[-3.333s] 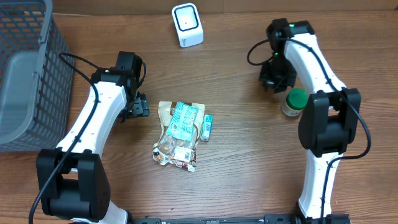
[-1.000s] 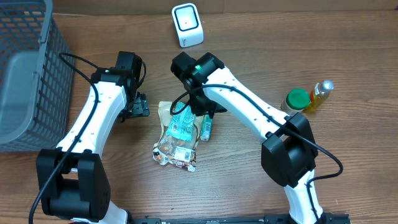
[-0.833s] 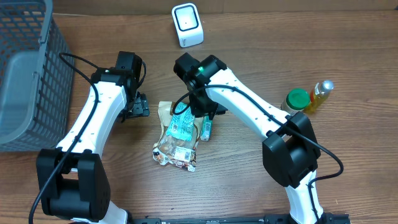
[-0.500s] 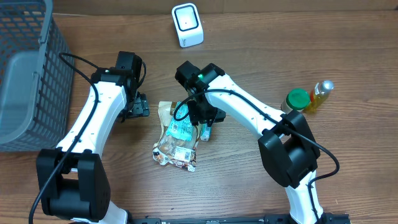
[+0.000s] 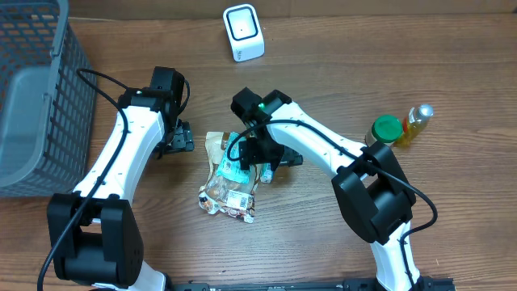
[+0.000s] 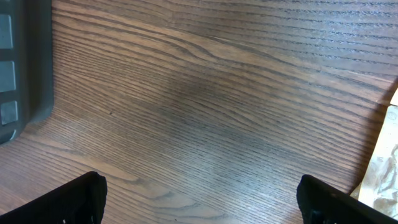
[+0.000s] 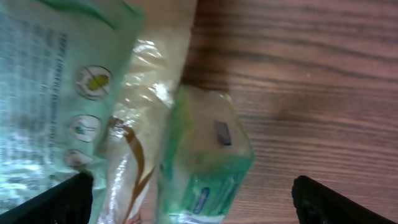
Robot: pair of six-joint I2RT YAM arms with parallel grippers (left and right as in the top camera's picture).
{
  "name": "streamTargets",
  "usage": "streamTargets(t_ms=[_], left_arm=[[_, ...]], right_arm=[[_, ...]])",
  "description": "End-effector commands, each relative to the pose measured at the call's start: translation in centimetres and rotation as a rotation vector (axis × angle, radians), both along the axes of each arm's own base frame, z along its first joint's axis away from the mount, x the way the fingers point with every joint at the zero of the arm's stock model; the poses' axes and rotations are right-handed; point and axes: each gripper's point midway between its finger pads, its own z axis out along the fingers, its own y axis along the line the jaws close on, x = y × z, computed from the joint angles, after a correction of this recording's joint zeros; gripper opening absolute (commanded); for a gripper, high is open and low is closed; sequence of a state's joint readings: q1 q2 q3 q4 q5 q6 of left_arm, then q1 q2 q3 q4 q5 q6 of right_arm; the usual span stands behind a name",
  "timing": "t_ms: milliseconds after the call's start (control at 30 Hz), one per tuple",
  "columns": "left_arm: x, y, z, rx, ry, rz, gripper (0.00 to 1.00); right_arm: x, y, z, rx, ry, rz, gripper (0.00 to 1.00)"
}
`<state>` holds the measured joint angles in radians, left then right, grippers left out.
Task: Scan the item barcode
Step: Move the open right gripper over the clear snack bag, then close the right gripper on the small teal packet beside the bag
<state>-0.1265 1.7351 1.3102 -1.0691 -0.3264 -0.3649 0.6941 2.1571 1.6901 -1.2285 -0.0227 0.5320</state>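
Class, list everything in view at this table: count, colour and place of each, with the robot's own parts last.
basket: 1, grey, far left
scanner: 1, white, top centre
snack bag: 1, beige and clear, centre
teal packet: 1, teal, on the snack bag
small green packet: 1, green, at the snack bag's right edge
jar: 1, green lid, right side
bottle: 1, yellow, beside the jar
table: 1, brown wood, under everything
left arm: 1, white and black, left of centre
right arm: 1, white and black, reaching to the centre
left pincer: 1, black, open over bare wood
right pincer: 1, black, open over the small green packet
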Motion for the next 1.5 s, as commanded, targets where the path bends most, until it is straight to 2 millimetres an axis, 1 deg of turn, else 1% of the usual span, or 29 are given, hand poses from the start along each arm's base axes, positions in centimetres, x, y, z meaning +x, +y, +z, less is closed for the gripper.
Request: streamTargets(t_ms=[0, 33, 67, 133, 233, 367, 467, 500, 733, 767, 800, 833, 933, 1000, 1067, 1133, 1167, 1300, 1333, 1400, 1433, 1467], left_arm=[[0.6, 0.2, 1.1, 0.007, -0.043, 0.016, 0.99], [0.6, 0.2, 1.1, 0.007, -0.043, 0.016, 0.99], [0.6, 0.2, 1.1, 0.007, -0.043, 0.016, 1.0], [0.6, 0.2, 1.1, 0.007, -0.043, 0.016, 1.0], [0.6, 0.2, 1.1, 0.007, -0.043, 0.016, 0.99], [0.6, 0.2, 1.1, 0.007, -0.043, 0.016, 0.99], [0.6, 0.2, 1.1, 0.007, -0.043, 0.016, 1.0], [0.6, 0.2, 1.1, 0.007, -0.043, 0.016, 1.0], [0.6, 0.2, 1.1, 0.007, -0.043, 0.016, 1.0], [0.6, 0.2, 1.1, 0.007, -0.043, 0.016, 1.0], [0.6, 0.2, 1.1, 0.007, -0.043, 0.016, 1.0], [0.6, 0.2, 1.1, 0.007, -0.043, 0.016, 1.0], [0.6, 0.2, 1.1, 0.007, -0.043, 0.016, 0.99], [0.6, 0.2, 1.1, 0.007, -0.043, 0.016, 0.99], [0.6, 0.2, 1.1, 0.007, -0.043, 0.016, 1.0], [0.6, 0.2, 1.1, 0.007, -0.043, 0.016, 0.99], [0.6, 0.2, 1.1, 0.007, -0.043, 0.016, 1.0], [0.6, 0.2, 1.1, 0.007, -0.043, 0.016, 0.99], [0.6, 0.2, 1.1, 0.007, -0.043, 0.016, 1.0], [0.6, 0.2, 1.1, 0.007, -0.043, 0.016, 0.99], [0.6, 0.2, 1.1, 0.007, -0.043, 0.016, 0.99], [0.6, 0.2, 1.1, 0.007, -0.043, 0.016, 1.0]], right_arm=[[-0.1, 0.0, 0.9, 0.018, -0.014, -0.024, 1.0], [-0.1, 0.0, 0.9, 0.017, -0.013, -0.024, 0.99], [-0.1, 0.0, 0.9, 0.017, -0.013, -0.024, 0.95], [-0.1, 0.0, 0.9, 0.017, -0.013, -0.024, 0.82], [-0.1, 0.0, 0.9, 0.017, -0.013, -0.024, 0.66], [-0.1, 0.0, 0.9, 0.017, -0.013, -0.024, 0.57], [-0.1, 0.0, 0.9, 0.018, -0.013, -0.024, 0.44], [-0.1, 0.1, 0.9, 0.022, -0.01, -0.025, 0.42], [-0.5, 0.4, 0.9, 0.043, 0.008, -0.026, 0.41], [-0.5, 0.4, 0.9, 0.043, 0.009, -0.026, 0.33], [-0.5, 0.4, 0.9, 0.042, 0.009, -0.026, 0.22], [-0.5, 0.4, 0.9, 0.042, 0.009, -0.026, 0.17], [-0.3, 0.1, 0.9, 0.034, 0.005, -0.029, 0.16], [-0.1, -0.1, 0.9, 0.025, -0.001, -0.032, 0.12], [0.1, -0.6, 0.9, 0.014, -0.001, -0.041, 0.1], [0.5, -1.8, 1.0, -0.024, -0.012, -0.051, 0.07], [0.9, -2.7, 1.2, -0.057, -0.021, -0.058, 0.06], [2.0, -5.9, 2.2, -0.149, -0.036, -0.095, 0.06], [2.2, -6.4, 2.4, -0.151, -0.03, -0.11, 0.07], [2.6, -7.4, 2.5, -0.156, -0.022, -0.138, 0.13], [2.7, -7.8, 2.5, -0.158, -0.018, -0.148, 0.14], [2.8, -8.2, 2.5, -0.159, -0.011, -0.159, 0.2]])
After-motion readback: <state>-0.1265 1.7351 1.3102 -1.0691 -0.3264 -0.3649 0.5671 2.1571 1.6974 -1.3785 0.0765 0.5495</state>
